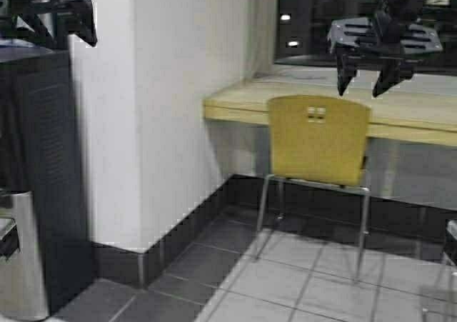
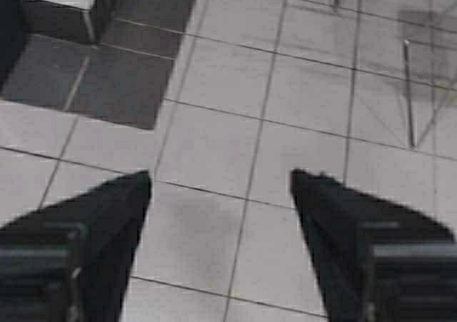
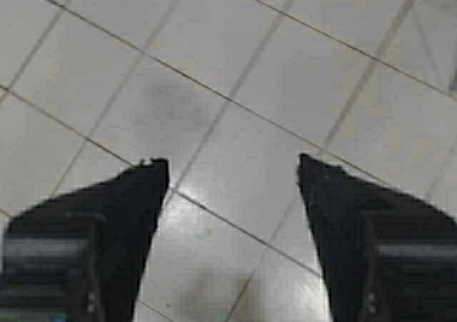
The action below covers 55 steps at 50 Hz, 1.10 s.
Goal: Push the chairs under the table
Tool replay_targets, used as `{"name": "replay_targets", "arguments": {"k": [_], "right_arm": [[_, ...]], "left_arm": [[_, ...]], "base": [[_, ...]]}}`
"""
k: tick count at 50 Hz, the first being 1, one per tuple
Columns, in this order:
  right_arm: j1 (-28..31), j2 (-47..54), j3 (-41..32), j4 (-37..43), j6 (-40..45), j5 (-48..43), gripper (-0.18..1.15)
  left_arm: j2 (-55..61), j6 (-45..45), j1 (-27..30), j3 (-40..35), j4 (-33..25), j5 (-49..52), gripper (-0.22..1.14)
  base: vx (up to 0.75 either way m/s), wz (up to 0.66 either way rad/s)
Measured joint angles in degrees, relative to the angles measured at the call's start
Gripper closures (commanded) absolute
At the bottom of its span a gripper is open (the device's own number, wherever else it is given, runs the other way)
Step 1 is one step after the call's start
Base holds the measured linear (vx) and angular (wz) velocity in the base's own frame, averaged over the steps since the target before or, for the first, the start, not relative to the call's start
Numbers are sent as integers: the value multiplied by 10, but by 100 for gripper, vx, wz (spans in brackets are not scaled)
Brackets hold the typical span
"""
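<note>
A tan-yellow chair [image 1: 318,140] with small square cutouts in its backrest stands on thin silver legs, its back toward me. Its seat is partly under the pale-wood table [image 1: 410,115], which runs along the window. My right gripper [image 1: 359,90] hangs open in the air above the chair's backrest, apart from it. Seen from the right wrist, the right gripper [image 3: 232,166] has only floor tiles between its fingers. My left gripper [image 1: 64,15] is raised at the far left, away from the chair. From the left wrist, the left gripper [image 2: 221,179] is open over bare tiles.
A white wall corner [image 1: 164,108] with a dark tiled skirting juts out left of the table. A tall black cabinet [image 1: 36,136] and a silver bin [image 1: 21,265] stand at the far left. Thin metal legs [image 1: 446,272] show at the right edge.
</note>
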Motion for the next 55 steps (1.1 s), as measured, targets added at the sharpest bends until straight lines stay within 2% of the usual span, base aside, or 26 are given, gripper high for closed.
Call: {"name": "replay_targets", "arguments": {"k": [16, 55], "right_arm": [[4, 4, -1, 4, 0, 6, 7], [4, 21, 4, 22, 1, 15, 7]], "left_arm": [[13, 0, 1, 0, 4, 1, -2], [27, -11, 0, 0, 2, 7, -2]], "base": [[0, -33], [5, -49]]}}
